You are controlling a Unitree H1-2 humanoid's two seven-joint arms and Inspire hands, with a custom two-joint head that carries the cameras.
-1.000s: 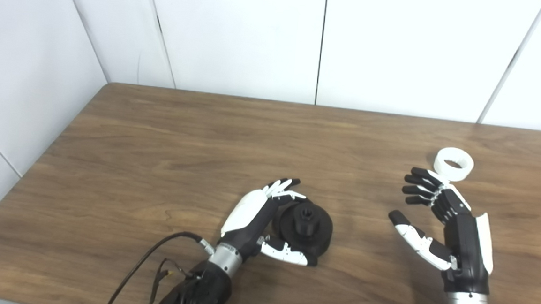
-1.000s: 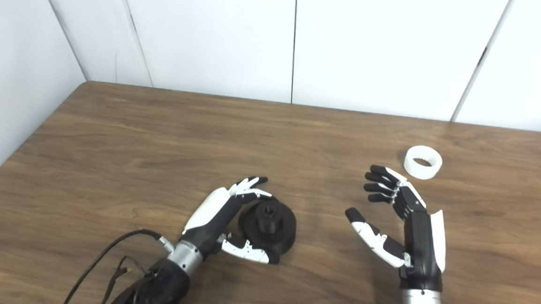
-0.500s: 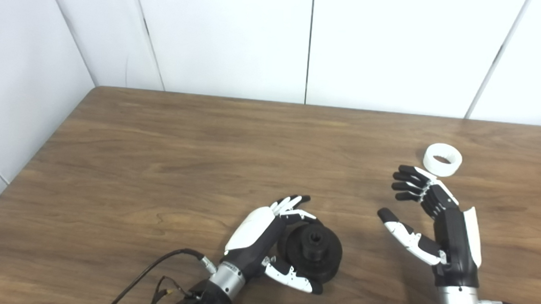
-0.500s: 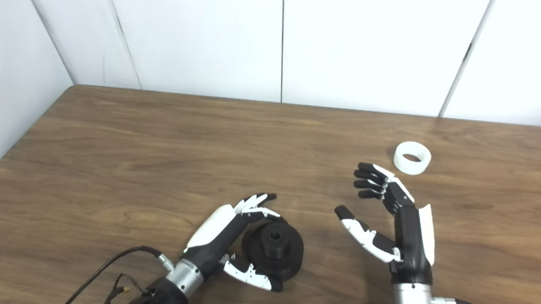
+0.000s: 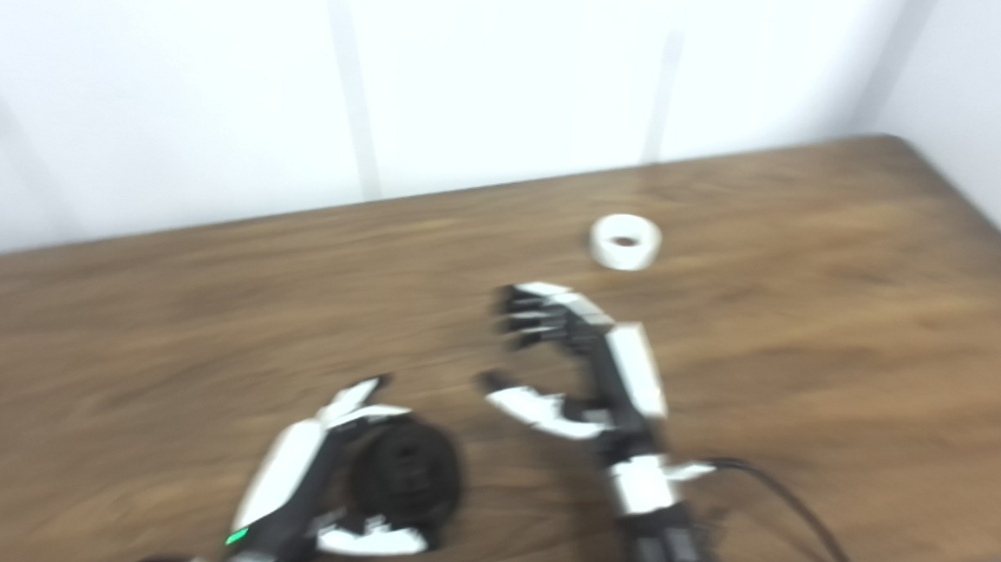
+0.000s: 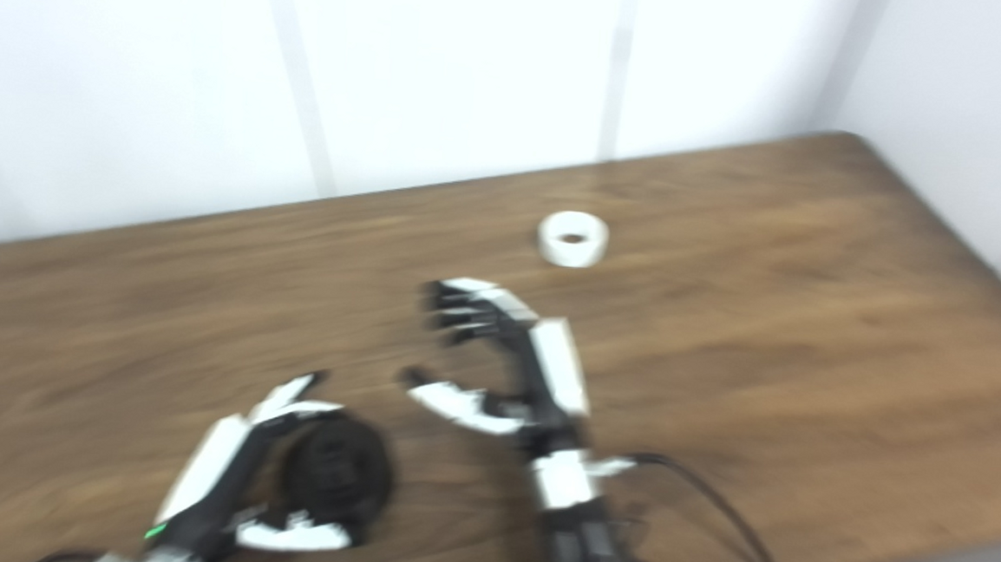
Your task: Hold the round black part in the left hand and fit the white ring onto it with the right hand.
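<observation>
Both views are blurred by motion. The round black part [image 5: 405,484] lies on the wooden table [image 5: 822,283] near the front edge. My left hand [image 5: 293,481] cups it from the left, fingers straight past its far side and thumb at its near side, and looks open. My right hand [image 5: 595,369] hovers open in the middle, palm turned left, fingers curled and thumb spread, nothing in it. The white ring [image 5: 625,241] lies flat on the table just beyond the right hand's fingertips, apart from them.
A white panelled wall runs behind the table and along its right side. The table's far right corner shows at upper right and its front edge [image 6: 928,542] at lower right. A black cable [image 5: 786,507] trails from the right wrist.
The whole picture has shifted: the camera swung to the right and blurred. Relative to the table, the hands, the black part and the ring stand much as before.
</observation>
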